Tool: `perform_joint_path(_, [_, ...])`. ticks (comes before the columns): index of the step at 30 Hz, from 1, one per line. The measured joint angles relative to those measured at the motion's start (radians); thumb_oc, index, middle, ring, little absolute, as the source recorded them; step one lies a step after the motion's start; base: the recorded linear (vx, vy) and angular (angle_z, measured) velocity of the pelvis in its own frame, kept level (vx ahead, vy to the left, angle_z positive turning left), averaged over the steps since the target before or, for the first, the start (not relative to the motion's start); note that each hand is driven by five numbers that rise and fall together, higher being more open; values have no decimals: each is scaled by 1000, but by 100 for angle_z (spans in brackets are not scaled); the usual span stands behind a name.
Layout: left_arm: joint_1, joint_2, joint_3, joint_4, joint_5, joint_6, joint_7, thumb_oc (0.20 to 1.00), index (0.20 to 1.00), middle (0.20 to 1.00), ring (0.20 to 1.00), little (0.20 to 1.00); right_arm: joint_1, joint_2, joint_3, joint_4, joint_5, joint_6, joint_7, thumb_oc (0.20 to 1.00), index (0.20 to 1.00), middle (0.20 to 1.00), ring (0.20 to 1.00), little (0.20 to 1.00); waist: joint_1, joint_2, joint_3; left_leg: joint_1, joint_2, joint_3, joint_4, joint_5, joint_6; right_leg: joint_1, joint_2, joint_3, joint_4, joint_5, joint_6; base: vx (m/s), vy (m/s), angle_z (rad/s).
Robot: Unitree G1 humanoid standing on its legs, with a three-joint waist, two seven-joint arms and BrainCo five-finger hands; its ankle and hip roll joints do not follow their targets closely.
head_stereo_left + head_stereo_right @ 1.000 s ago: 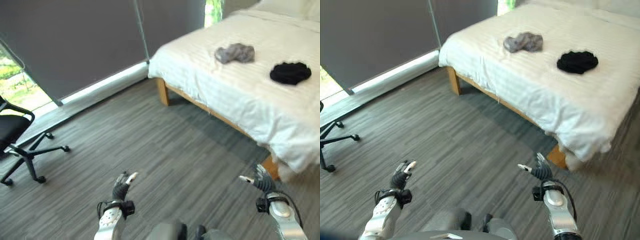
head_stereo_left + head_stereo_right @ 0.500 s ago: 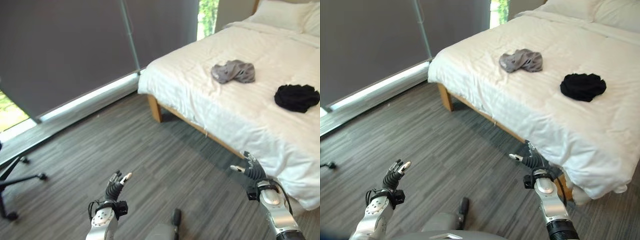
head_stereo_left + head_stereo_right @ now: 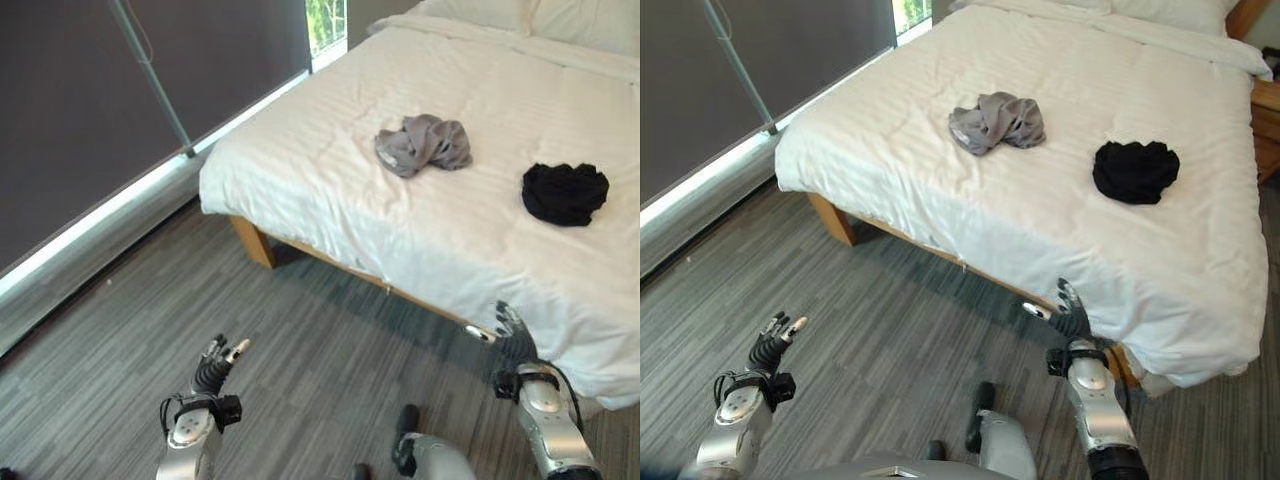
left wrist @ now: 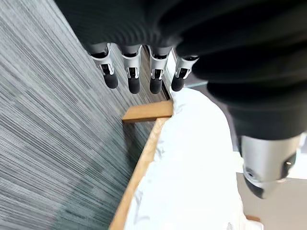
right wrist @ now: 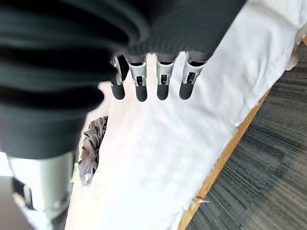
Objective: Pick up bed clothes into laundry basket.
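Note:
A crumpled grey garment (image 3: 423, 143) lies on the white bed (image 3: 330, 190), and a black garment (image 3: 564, 192) lies to its right. Both also show as the grey garment (image 3: 997, 119) and the black garment (image 3: 1135, 170) in the right eye view. My left hand (image 3: 212, 372) hangs open over the floor, well short of the bed. My right hand (image 3: 512, 335) is open and empty close to the bed's near edge. The grey garment (image 5: 91, 146) shows past my right hand's fingers (image 5: 163, 81). My left hand's fingers (image 4: 133, 76) are straight, facing the bed frame (image 4: 144, 139).
Grey wood-grain floor (image 3: 120, 330) lies between me and the bed. A dark curtain (image 3: 80, 110) with a bright sill runs along the left wall. The bed's wooden leg (image 3: 252, 240) stands at its near left corner. Pillows (image 3: 530, 15) lie at the bed's far end.
The camera has moved closer to the bed and turned right, so the chair has left view. Both hands stay open and low, the right one now nearer the bed's edge.

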Motion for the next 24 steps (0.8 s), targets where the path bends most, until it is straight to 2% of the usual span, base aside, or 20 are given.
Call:
perform_joint_path(1, [0, -1, -1, -2, 0, 0, 0, 1000, 1000, 1000, 1000, 1000, -1, 0, 0, 0, 0, 0, 0, 1000, 1000, 1000, 1000, 1000, 1, -1, -2, 0, 0, 0, 5, -1, -2, 7, 3, 0, 0, -1, -5, 99, -265, 18])
perform_joint_path(2, [-16, 4, -28, -3, 0, -2, -3, 1000, 1000, 1000, 1000, 1000, -20, -10, -3, 8, 10, -5, -10, 1000, 1000, 1000, 1000, 1000, 19, -52, -1, -81, -55, 13, 201, -22, -28, 78, -26, -2, -71, -18, -86, 84, -209, 13])
perform_joint_path(3, [-15, 4, -42, -7, 0, 0, -8, 1000, 1000, 1000, 1000, 1000, -35, -21, -4, 12, 12, -5, -22, 1000, 1000, 1000, 1000, 1000, 29, -57, 6, -165, -31, 29, 336, -72, -25, 116, -32, 16, -127, 10, -99, 106, -178, 17])
perform_joint_path(4, [-17, 6, -42, -13, 0, -1, -8, 1000, 1000, 1000, 1000, 1000, -35, -24, -6, 14, 15, -7, -27, 1000, 1000, 1000, 1000, 1000, 35, -67, 11, -203, 20, 18, 393, -72, -30, 133, -21, 19, -148, -5, -111, 144, -147, -13])
perform_joint_path(5, [-31, 5, -44, -15, 0, -1, -6, 1000, 1000, 1000, 1000, 1000, -48, -33, -16, 20, 19, -6, -30, 1000, 1000, 1000, 1000, 1000, 60, -56, 18, -270, 44, -58, 522, -88, -55, 136, -9, 42, -141, -13, -116, 190, -103, -34])
perform_joint_path(6, [-27, 6, -43, -17, 0, -1, -6, 1000, 1000, 1000, 1000, 1000, -64, -35, -27, 20, 19, -7, -32, 1000, 1000, 1000, 1000, 1000, 69, -58, 21, -322, 43, -94, 608, -91, -55, 138, -1, 60, -148, -16, -119, 215, -84, -47])
perform_joint_path(7, [-30, 7, -44, -17, 0, 0, -6, 1000, 1000, 1000, 1000, 1000, -74, -37, -34, 20, 20, -7, -36, 1000, 1000, 1000, 1000, 1000, 71, -61, 30, -338, 42, -120, 609, -92, -52, 147, -1, 67, -155, -17, -120, 315, -55, -38])
perform_joint_path(9, [-33, 7, -44, -19, 0, 0, -9, 1000, 1000, 1000, 1000, 1000, -84, -39, -51, 20, 19, -5, -38, 1000, 1000, 1000, 1000, 1000, 76, -85, 50, -336, 37, -132, 466, -86, -46, 171, -9, 96, -171, -25, -107, 298, 5, -37])
perform_joint_path(10, [-33, 7, -51, -19, 0, 0, -14, 1000, 1000, 1000, 1000, 1000, -88, -41, -80, 22, 19, -5, -43, 1000, 1000, 1000, 1000, 1000, 80, -97, 56, -319, 61, -114, 262, -51, -43, 193, -10, 110, -193, -22, -100, 210, 37, -47])
perform_joint_path(11, [-33, 7, -56, -19, 0, 0, -16, 1000, 1000, 1000, 1000, 1000, -93, -47, -87, 24, 19, -5, -48, 1000, 1000, 1000, 1000, 1000, 80, -98, 62, -320, 64, -122, 200, -23, -53, 203, -6, 127, -196, -17, -84, 276, 44, -61])
perform_joint_path(12, [-21, 7, -64, -19, 0, 0, -17, 1000, 1000, 1000, 1000, 1000, -105, -55, -85, 34, 19, -4, -53, 1000, 1000, 1000, 1000, 1000, 84, -98, 63, -315, 67, -159, 129, 1, -72, 214, 0, 161, -210, -7, -65, 70, 6, -72])
perform_joint_path(13, [-12, 5, -72, -19, 0, 0, -18, 1000, 1000, 1000, 1000, 1000, -116, -64, -84, 37, 19, -4, -55, 1000, 1000, 1000, 1000, 1000, 95, -93, 62, -308, 73, -183, 86, 21, -79, 218, 3, 183, -222, -10, -69, 132, 11, -101])
perform_joint_path(15, [-11, -9, -75, -18, 0, 1, -28, 1000, 1000, 1000, 1000, 1000, -118, -96, -82, 38, 19, -4, -64, 1000, 1000, 1000, 1000, 1000, 108, -51, 58, -321, 83, -196, 79, 63, -71, 237, 23, 203, -238, -10, -65, 171, 37, -75])
perform_joint_path(17, [-11, -22, -73, -14, 0, 0, -34, 1000, 1000, 1000, 1000, 1000, -101, -104, -77, 38, 18, -2, -66, 1000, 1000, 1000, 1000, 1000, 104, -19, 45, -291, 89, -183, 66, 74, -74, 269, 41, 217, -254, -26, -42, 194, 140, -32])
perform_joint_path(18, [-7, -28, -72, -10, 0, 0, -34, 1000, 1000, 1000, 1000, 1000, -102, -102, -75, 30, 17, -2, -65, 1000, 1000, 1000, 1000, 1000, 106, 4, 34, -269, 102, -163, 48, 98, -60, 271, 56, 230, -248, -43, -29, 150, 193, -37])
perform_joint_path(19, [-10, -30, -72, -8, 0, 2, -34, 1000, 1000, 1000, 1000, 1000, -102, -91, -67, 19, 17, -3, -65, 1000, 1000, 1000, 1000, 1000, 107, 9, 32, -255, 102, -146, 34, 126, -48, 268, 50, 237, -221, -57, -16, 177, 221, -30])
perform_joint_path(20, [-14, -29, -76, -9, 0, 2, -34, 1000, 1000, 1000, 1000, 1000, -102, -83, -57, 14, 16, -3, -63, 1000, 1000, 1000, 1000, 1000, 105, 8, 32, -236, 89, -139, 18, 129, -39, 268, 35, 238, -196, -72, 4, 121, 156, -15])
perform_joint_path(21, [-25, -29, -84, -9, 0, 3, -34, 1000, 1000, 1000, 1000, 1000, -102, -72, -59, 14, 15, -3, -64, 1000, 1000, 1000, 1000, 1000, 100, 10, 32, -213, 72, -137, 3, 125, -11, 265, 16, 237, -153, -99, 22, 111, 139, 2])
perform_joint_path(23, [-27, -29, -90, -19, 1, 2, -35, 1000, 1000, 1000, 1000, 1000, -102, -49, -52, 12, 15, -3, -62, 1000, 1000, 1000, 1000, 1000, 88, 21, 27, -177, 51, -121, -13, 125, 12, 230, -20, 209, -6, -172, 50, 60, 106, -9])
perform_joint_path(24, [-35, -23, -91, -29, 1, -3, -34, 1000, 1000, 1000, 1000, 1000, -107, -46, -38, 11, 11, -3, -61, 1000, 1000, 1000, 1000, 1000, 92, 22, 28, -163, 45, -102, -16, 112, 20, 180, -34, 204, 106, -192, 80, 79, 76, -50])
